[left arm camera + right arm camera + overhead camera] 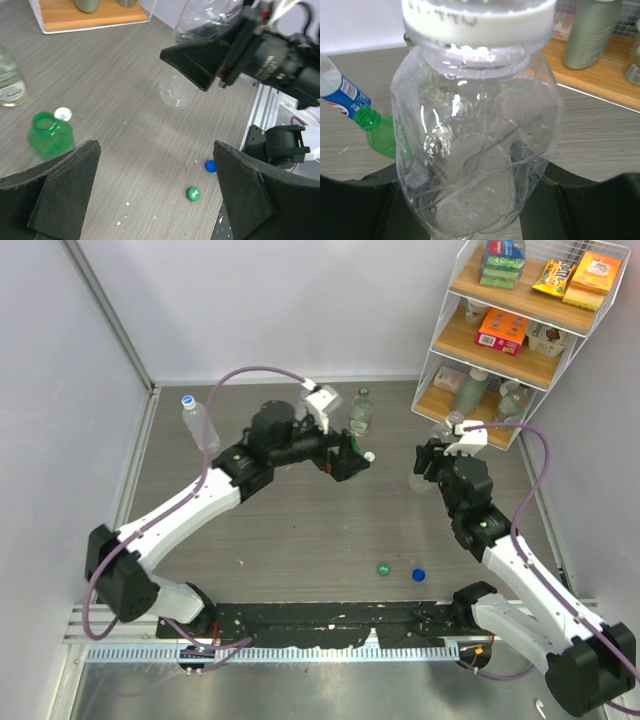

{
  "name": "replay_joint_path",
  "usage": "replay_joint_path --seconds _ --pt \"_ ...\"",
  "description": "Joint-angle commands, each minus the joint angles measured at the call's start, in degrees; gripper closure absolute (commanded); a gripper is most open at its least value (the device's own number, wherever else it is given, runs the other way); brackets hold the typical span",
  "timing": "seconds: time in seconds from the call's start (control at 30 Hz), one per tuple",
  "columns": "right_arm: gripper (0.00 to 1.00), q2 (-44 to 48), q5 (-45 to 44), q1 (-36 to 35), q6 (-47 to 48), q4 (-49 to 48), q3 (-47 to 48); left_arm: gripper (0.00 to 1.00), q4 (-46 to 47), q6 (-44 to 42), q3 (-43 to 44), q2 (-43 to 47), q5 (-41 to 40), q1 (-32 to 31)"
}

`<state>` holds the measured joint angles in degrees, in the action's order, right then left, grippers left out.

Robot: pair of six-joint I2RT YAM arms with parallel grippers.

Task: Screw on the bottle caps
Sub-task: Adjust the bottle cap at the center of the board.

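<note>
Clear bottle (475,150), clamped in my right gripper (470,210) — steadied for capping. Left gripper (155,195) gapes wide, empty, over the white cap (62,114) beside the green bottle (49,136), lower left of its view — likely next pick.

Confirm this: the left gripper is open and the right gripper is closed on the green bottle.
Wrong bottle. The right wrist view shows the right gripper closed on the plain clear bottle; the green bottle sits free beyond it. The left gripper is open.
</note>
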<state>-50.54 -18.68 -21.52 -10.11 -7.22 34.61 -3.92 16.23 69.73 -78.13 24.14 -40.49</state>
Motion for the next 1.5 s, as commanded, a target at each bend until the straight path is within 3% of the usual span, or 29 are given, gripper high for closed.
replay_joint_path --seconds 0.0,0.1,0.2,0.37,0.53,0.63,0.8,0.97,1.23,1.33,1.47 --pt "0.99 9.5 -7.3 0.2 -3.5 4.8 0.5 0.00 -6.2 -3.5 8.8 -8.9 -4.7 -5.0" --pt "0.99 13.9 -10.9 0.2 -4.7 11.5 1.4 0.00 -7.2 -5.8 15.1 -16.9 -6.4 -6.8" --pt "0.99 17.6 -12.0 0.2 -5.9 17.5 3.0 0.01 -13.3 -9.6 26.3 -26.5 -16.1 -10.1" --pt "0.99 20.4 -10.8 0.2 -5.8 22.1 3.8 0.09 -23.9 -8.1 48.2 -43.5 -28.8 -11.5" --pt "0.99 23.8 -11.6 0.2 -5.4 22.8 3.2 0.16 -31.1 -7.3 63.4 -55.8 -36.8 -12.4" --pt "0.98 24.1 -12.5 0.2 -3.3 17.6 -1.1 0.16 -31.1 -7.0 63.1 -56.2 -32.8 -13.6" --pt "0.97 22.3 -14.8 0.2 -0.9 3.5 -9.0 0.14 -22.8 -5.3 54.3 -49.7 -27.2 -14.1" --pt "0.97 22.0 -10.8 0.2 -1.0 3.0 -8.5 0.15 -24.4 -4.8 54.9 -49.9 -37.0 -14.1" --pt "0.97 23.8 -12.5 0.2 -1.2 5.3 -8.5 0.26 -32.4 -1.0 67.5 -61.0 -49.4 -14.1" --pt "0.97 23.7 -12.3 0.2 -1.1 5.5 -8.4 0.26 -32.4 -0.6 68.0 -62.1 -50.8 -13.8" --pt "0.97 22.9 -12.3 0.1 -1.1 6.1 -8.1 0.36 -31.1 0.6 66.8 -62.6 -51.8 -13.0"
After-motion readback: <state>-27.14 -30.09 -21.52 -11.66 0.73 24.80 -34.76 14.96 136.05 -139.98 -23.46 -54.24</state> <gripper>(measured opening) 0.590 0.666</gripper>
